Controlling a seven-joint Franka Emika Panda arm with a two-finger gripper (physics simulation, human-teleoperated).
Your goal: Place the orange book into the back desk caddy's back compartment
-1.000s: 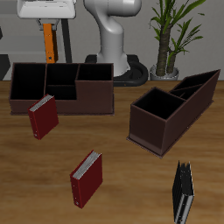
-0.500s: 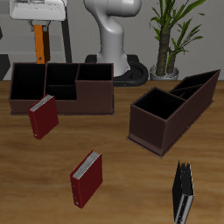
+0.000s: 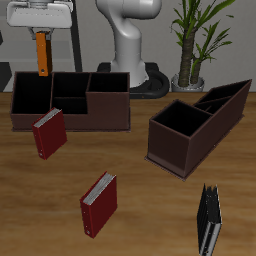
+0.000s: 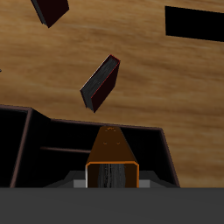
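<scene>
My gripper (image 3: 41,33) is shut on the top of the orange book (image 3: 42,54), which hangs upright in the air. Below it lies the back desk caddy (image 3: 70,118), a long dark brown box. The book's lower edge hovers over the caddy, near the wall between the large end cell and the two small middle cells. The back compartment (image 3: 70,86) is the rear small cell, open and dark inside. In the wrist view the orange book (image 4: 112,157) points down at the caddy's dark cells (image 4: 52,140); which cell lies under it I cannot tell.
A dark red book (image 3: 48,133) stands just in front of the caddy and another (image 3: 98,203) stands nearer the table's front edge. A black book (image 3: 208,220) stands near the front edge. A second caddy with slanted edges (image 3: 195,125) sits beside. A potted plant (image 3: 195,40) stands behind.
The gripper and orange book have drifted sideways along the caddy, away from the taller end cell and toward the large end cell, most of it in the first half second.
</scene>
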